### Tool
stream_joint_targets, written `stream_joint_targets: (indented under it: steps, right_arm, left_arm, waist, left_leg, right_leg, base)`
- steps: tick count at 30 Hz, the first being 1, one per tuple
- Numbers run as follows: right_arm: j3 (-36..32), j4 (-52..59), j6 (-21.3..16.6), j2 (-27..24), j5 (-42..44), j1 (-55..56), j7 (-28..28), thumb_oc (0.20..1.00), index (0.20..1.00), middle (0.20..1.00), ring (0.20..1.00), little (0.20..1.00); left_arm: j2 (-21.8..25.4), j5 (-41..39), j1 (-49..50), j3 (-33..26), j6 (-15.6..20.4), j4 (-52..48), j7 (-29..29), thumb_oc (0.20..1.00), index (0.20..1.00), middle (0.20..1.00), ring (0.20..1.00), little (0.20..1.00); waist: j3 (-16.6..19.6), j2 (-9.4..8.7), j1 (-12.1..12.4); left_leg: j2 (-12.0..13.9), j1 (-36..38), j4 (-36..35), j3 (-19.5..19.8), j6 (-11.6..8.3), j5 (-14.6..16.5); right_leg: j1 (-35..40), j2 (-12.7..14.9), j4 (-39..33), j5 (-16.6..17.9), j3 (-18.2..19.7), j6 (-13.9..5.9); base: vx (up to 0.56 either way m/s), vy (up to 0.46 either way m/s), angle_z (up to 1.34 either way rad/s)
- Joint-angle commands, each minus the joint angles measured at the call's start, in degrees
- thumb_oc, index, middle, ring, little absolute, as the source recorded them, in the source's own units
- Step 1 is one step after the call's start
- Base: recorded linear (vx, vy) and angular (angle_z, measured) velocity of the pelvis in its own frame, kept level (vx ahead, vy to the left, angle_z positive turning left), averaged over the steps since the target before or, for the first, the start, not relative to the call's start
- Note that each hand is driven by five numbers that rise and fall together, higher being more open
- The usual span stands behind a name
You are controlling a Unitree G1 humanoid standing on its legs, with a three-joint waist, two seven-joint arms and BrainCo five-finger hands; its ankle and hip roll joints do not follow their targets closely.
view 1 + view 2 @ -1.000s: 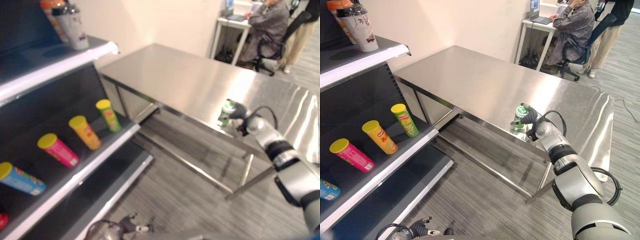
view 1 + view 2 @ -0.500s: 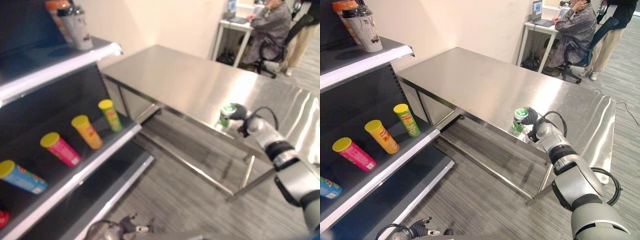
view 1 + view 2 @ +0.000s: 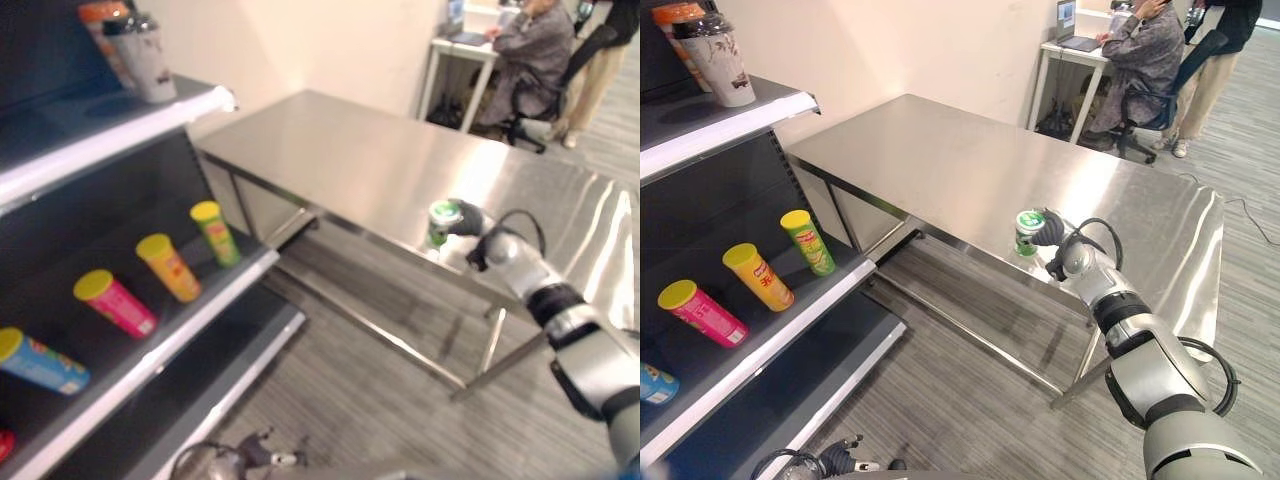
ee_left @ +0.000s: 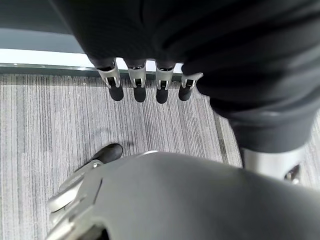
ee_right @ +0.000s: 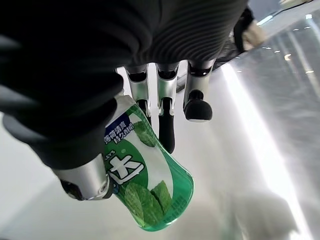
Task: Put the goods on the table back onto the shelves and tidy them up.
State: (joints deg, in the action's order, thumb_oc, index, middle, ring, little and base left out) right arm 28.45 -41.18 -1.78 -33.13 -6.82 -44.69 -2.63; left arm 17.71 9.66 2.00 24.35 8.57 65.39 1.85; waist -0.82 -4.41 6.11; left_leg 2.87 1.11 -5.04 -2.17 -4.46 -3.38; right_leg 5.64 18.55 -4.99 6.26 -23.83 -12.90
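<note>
What moved: the right hand (image 3: 1050, 236) has closed its fingers round the green can, which is about where it was a moment ago.
Right hand: its fingers (image 5: 167, 107) and thumb are curled round the green can and hold it, as the right wrist view shows.
Green can: it is green and white with a leaf picture, and it stands up tall in the hand, low over the table near the front edge, toward the right end.
Left hand: the left hand (image 4: 145, 85) hangs low over the grey floor (image 4: 60, 120), with its fingers straight and loose and nothing in them.
Shelves: the dark shelves (image 3: 790, 325) stand at the left of the table.
Middle shelf: a green tube (image 3: 807, 241), an orange tube (image 3: 758, 276), a pink tube (image 3: 702, 313) and a blue tube (image 3: 40, 362) lie in a row, each apart from the next.
Top shelf: a white cup (image 3: 715, 62) with a dark lid stands near the edge.
Far back: a person (image 3: 1140, 60) sits on a chair at a white desk (image 3: 1065, 50).
</note>
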Motion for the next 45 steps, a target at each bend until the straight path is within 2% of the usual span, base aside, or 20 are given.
stream_joint_targets:
  steps: [1,6,8,12,13,15,17,18,19,24,25,26,28,30,33,36,37,40,43,45]
  right_arm:
    - [-2.31,7.06,-2.72,-5.81,-0.92,-2.45,-4.42,0.2,0.2,0.2,0.2,0.2]
    - [-11.25,24.54,-4.81,-10.58,-1.14,8.41,-4.31,0.2,0.2,0.2,0.2,0.2]
    - [-11.64,24.95,-4.66,-10.66,-1.18,8.89,-4.19,0.2,0.2,0.2,0.2,0.2]
    - [-16.19,34.94,-6.28,-11.99,-0.33,14.14,-2.93,0.2,0.2,0.2,0.2,0.2]
    - [-18.34,39.29,-7.23,-13.27,0.67,16.44,-2.51,0.2,0.2,0.2,0.2,0.2]
    - [-22.14,43.7,-7.82,-14.88,2.31,20.29,-2.11,0.2,0.2,0.2,0.2,0.2]
    - [-24.22,46.81,-8.71,-15.49,3.66,22.7,-1.41,0.2,0.2,0.2,0.2,0.2]
    - [-24.35,46.96,-8.65,-15.47,3.68,22.85,-1.36,0.2,0.2,0.2,0.2,0.2]
    - [-25.49,50.19,-10.18,-14.81,5.39,24.53,-0.61,0.2,0.2,0.2,0.2,0.2]
    - [-22.39,55.57,-12.18,-13.26,8.58,23.14,0.97,0.2,0.2,0.2,0.2,0.2]
    - [-20.99,56.07,-12.65,-12.5,8.75,22.35,-0.56,0.2,0.2,0.2,0.2,0.2]
    - [-20.93,56.04,-12.65,-12.48,8.75,22.34,-0.58,0.2,0.2,0.2,0.2,0.2]
    - [-19.42,56.57,-12.5,-11.56,7.86,22.34,-1.23,0.2,0.2,0.2,0.2,0.2]
    - [-18.81,56.94,-12.21,-11.42,7.18,22.16,-1.0,0.2,0.2,0.2,0.2,0.2]
    - [-17.16,59.93,-12.33,-10.63,6.69,22.13,0.66,0.2,0.2,0.2,0.2,0.2]
    - [-16.06,61.65,-12.75,-9.27,8.71,22.92,2.96,0.2,0.2,0.2,0.2,0.2]
    - [-16.12,61.72,-12.72,-9.28,8.73,22.98,3.0,0.2,0.2,0.2,0.2,0.2]
    - [-16.83,63.2,-13.07,-8.66,10.64,25.69,4.32,0.2,0.2,0.2,0.2,0.2]
    - [-17.74,63.8,-12.89,-8.02,12.23,28.65,5.44,0.2,0.2,0.2,0.2,0.2]
    - [-17.74,63.69,-12.88,-8.05,12.42,29.15,5.3,0.2,0.2,0.2,0.2,0.2]
  left_arm:
    - [0.15,-0.22,-3.89,-0.15,-0.05,3.9,-1.5,1.0,1.0,1.0,1.0,1.0]
    - [-0.08,2.85,-5.07,-2.1,-0.29,5.71,-1.86,1.0,1.0,1.0,1.0,1.0]
    - [-0.04,2.88,-5.08,-1.92,-0.28,5.74,-1.88,1.0,1.0,1.0,1.0,1.0]
    - [-0.14,4.54,-5.39,-2.74,-0.52,6.22,-1.88,1.0,1.0,1.0,1.0,1.0]
    - [0.13,4.64,-5.01,-3.14,-0.5,5.79,-1.8,1.0,1.0,1.0,1.0,1.0]
    - [0.71,3.97,-5.18,-3.46,-0.5,4.96,-2.01,1.0,1.0,1.0,1.0,1.0]
    - [1.03,2.64,-5.48,-4.31,-0.56,5.05,-2.13,1.0,1.0,1.0,1.0,1.0]
    - [1.06,2.63,-5.47,-4.28,-0.56,5.05,-2.12,1.0,1.0,1.0,1.0,1.0]
    - [1.37,1.32,-5.65,-5.72,-0.7,5.9,-2.65,1.0,1.0,1.0,1.0,1.0]
    - [1.17,4.12,-7.13,-3.6,-0.61,5.7,-3.73,1.0,1.0,1.0,1.0,1.0]
    - [1.5,6.1,-7.47,-1.53,-0.2,4.31,-4.17,1.0,1.0,1.0,1.0,1.0]
    - [1.51,6.1,-7.44,-1.55,-0.22,4.32,-4.16,1.0,1.0,1.0,1.0,1.0]
    - [1.99,5.61,-7.09,-2.36,-0.22,2.75,-4.59,1.0,1.0,1.0,1.0,1.0]
    - [2.23,5.17,-6.74,-3.04,-0.32,2.02,-4.71,1.0,1.0,1.0,1.0,1.0]
    - [1.73,2.4,-5.54,-7.71,-0.38,4.32,-5.69,1.0,1.0,1.0,1.0,1.0]
    - [0.02,4.83,-5.14,-7.48,-0.43,5.52,-5.02,1.0,1.0,1.0,1.0,1.0]
    - [0.01,4.86,-5.14,-7.48,-0.43,5.51,-5.04,1.0,1.0,1.0,1.0,1.0]
    - [-1.23,5.62,-4.46,-7.92,-1.14,6.33,-4.18,1.0,1.0,1.0,1.0,1.0]
    - [-2.29,5.35,-3.97,-8.65,-1.68,6.35,-3.43,1.0,1.0,1.0,1.0,1.0]
    - [-3.03,5.12,-4.25,-8.2,-1.73,6.46,-3.01,1.0,1.0,1.0,1.0,1.0]
  waist:
    - [-1.95,-0.63,1.31]
    - [-1.67,0.12,-0.8]
    - [-1.64,0.09,-0.64]
    - [-1.8,1.02,-1.58]
    - [-2.17,1.54,-2.19]
    - [-2.77,2.05,-2.96]
    - [-2.43,2.58,-4.0]
    - [-2.43,2.62,-3.89]
    - [-1.97,2.87,-4.05]
    - [-2.27,4.31,-4.65]
    - [-3.27,4.98,-4.55]
    - [-3.13,4.88,-4.67]
    - [-3.81,4.08,-4.64]
    - [-3.7,4.02,-4.56]
    - [-3.69,3.33,-4.93]
    - [-2.25,3.67,-6.82]
    - [-2.19,3.67,-6.82]
    - [-0.8,4.82,-9.01]
    - [-0.5,6.86,-10.83]
    - [-0.61,8.03,-11.55]
  left_leg:
    - [1.96,3.24,0.04,1.87,-0.6,7.71]
    - [2.81,4.27,0.04,1.38,-0.87,7.7]
    - [2.85,4.28,0.04,1.39,-0.89,7.71]
    - [3.85,4.37,0.04,1.04,-1.26,6.75]
    - [4.55,3.71,0.04,1.21,-1.55,5.87]
    - [5.87,1.51,0.04,2.58,-2.17,3.85]
    - [7.02,0.23,0.04,3.88,-2.93,2.84]
    - [7.15,0.28,0.04,3.82,-3.01,2.88]
    - [9.09,-0.26,0.04,5.36,-4.22,0.95]
    - [14.35,-2.71,0.04,8.38,-5.99,-5.93]
    - [15.34,-5.84,0.74,7.01,-5.86,-13.21]
    - [15.28,-5.65,0.56,7.01,-5.94,-12.92]
    - [14.85,-7.23,1.01,0.45,-4.32,-13.39]
    - [14.57,-7.67,1.43,-1.14,-4.1,-13.36]
    - [13.48,-4.32,6.76,-6.0,-2.98,-7.39]
    - [14.62,3.71,10.82,-12.06,-2.99,-4.79]
    - [14.61,3.62,10.71,-12.05,-2.96,-4.97]
    - [15.22,10.2,12.03,-14.23,-3.75,-4.66]
    - [14.44,13.71,10.48,-13.78,-4.85,-5.49]
    - [13.77,14.57,8.22,-13.63,-5.15,-2.33]
  right_leg:
    - [0.28,4.77,2.72,5.29,2.6,-2.09]
    - [0.01,4.17,4.45,3.42,3.73,-1.53]
    - [-0.02,4.15,4.55,3.35,3.74,-1.52]
    - [-1.22,3.73,7.09,2.28,4.56,-1.03]
    - [-2.1,3.06,8.67,1.53,6.07,-0.91]
    - [-4.09,0.74,11.49,-0.54,12.75,-0.36]
    - [-4.16,-2.57,11.5,-4.73,19.65,0.48]
    - [-4.25,-2.69,11.68,-4.86,19.73,0.57]
    - [-3.02,-5.55,10.48,-8.39,21.9,2.31]
    - [-2.56,-11.5,11.27,-12.71,20.8,6.07]
    - [-2.59,-12.88,11.33,-12.47,19.94,6.82]
    - [-2.43,-12.8,11.35,-12.9,19.84,6.83]
    - [-2.08,-12.78,10.4,-12.3,18.33,7.5]
    - [-2.24,-12.68,9.67,-11.52,17.9,7.49]
    - [-2.93,-11.32,7.11,-8.84,15.26,7.96]
    - [-4.37,-11.7,4.45,-6.51,11.69,7.93]
    - [-4.43,-11.73,4.29,-6.29,11.67,7.98]
    - [-5.91,-11.93,4.13,-5.14,7.29,7.87]
    - [-9.85,-10.23,7.3,-4.81,2.12,7.99]
    - [-11.41,-8.87,9.32,-5.47,1.24,6.99]
  base:
    - [0.0,0.0,0.0]
    - [-0.01,-0.047,-0.03]
    - [-0.01,-0.048,-0.09]
    - [-0.06,-0.114,-0.1]
    - [-0.11,-0.199,-0.13]
    - [-0.19,-0.267,0.07]
    - [-0.1,-0.214,0.24]
    - [-0.08,-0.372,0.44]
    - [-0.1,-0.424,0.35]
    - [-0.12,-0.422,0.16]
    - [-0.15,-0.269,0.23]
    - [-0.2,-0.227,0.26]
    - [-0.17,-0.164,0.38]
    - [-0.13,-0.091,0.85]
    - [-0.31,-0.107,0.59]
    - [-0.22,-0.04,0.71]
    - [-0.25,-0.008,0.46]
    - [-0.23,0.076,0.84]
    - [-0.42,0.252,1.07]
    - [-0.3,0.267,0.89]
